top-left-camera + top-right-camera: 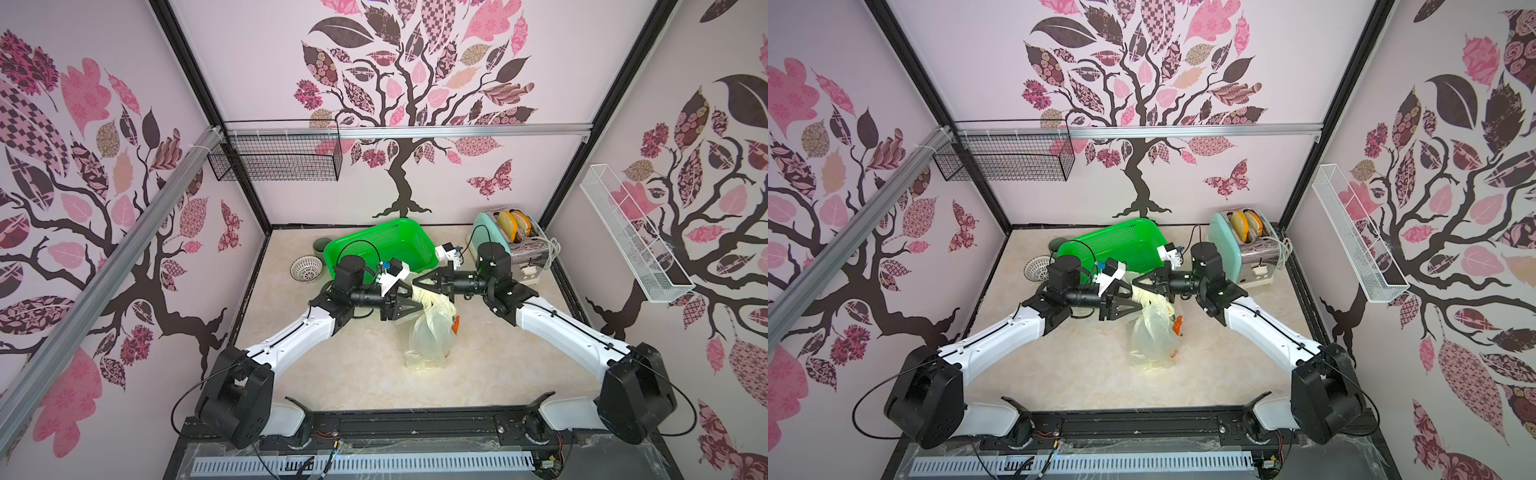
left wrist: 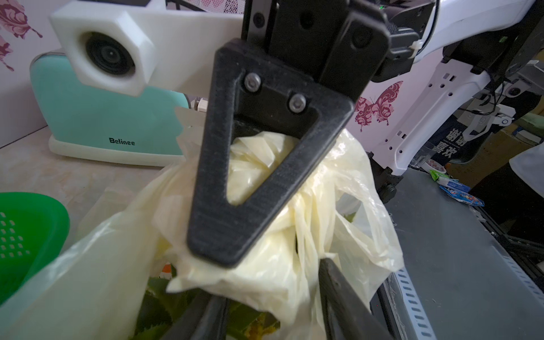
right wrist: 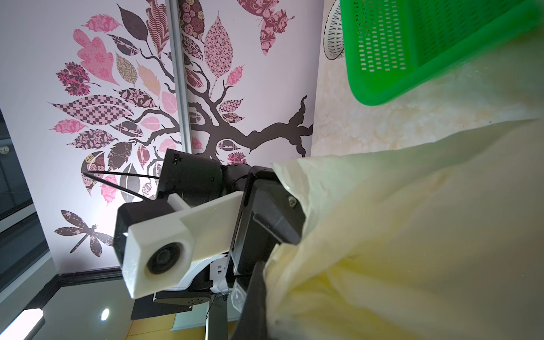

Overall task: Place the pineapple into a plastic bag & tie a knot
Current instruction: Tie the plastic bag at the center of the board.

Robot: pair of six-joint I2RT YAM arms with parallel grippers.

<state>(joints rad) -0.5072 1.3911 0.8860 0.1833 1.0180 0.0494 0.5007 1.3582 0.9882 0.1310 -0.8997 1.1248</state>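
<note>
Though crowded along the far wall by green basket [image 1: 386,245], toaster [image 1: 528,249] and white strainer [image 1: 306,268], open and bare across the near half of the table [image 1: 332,386], right up to the black front rail [image 1: 415,417]. Free room on both sides of the plastic bag [image 1: 428,338] in both top views, with the side walls well apart from it. Basket rim close behind the 2 wrists.

Bag bottom resting near the table's middle, body sagging toward the front, neck gathered and drawn up toward the back. Green pineapple [image 2: 160,306] leaves visible through the film in the left wrist view, low inside the bag.

Right gripper [image 1: 417,283] clamped tight on a twisted strip of the bag's top, film bunched behind its triangular finger. Left gripper [image 1: 420,308] just beside it, nearly tip to tip, aimed at the same gathered neck. Its 2 fingers [image 2: 338,297] partly spread, with folds of bag lying in the gap. Cannot tell whether pinching those folds or merely touching them.
</note>
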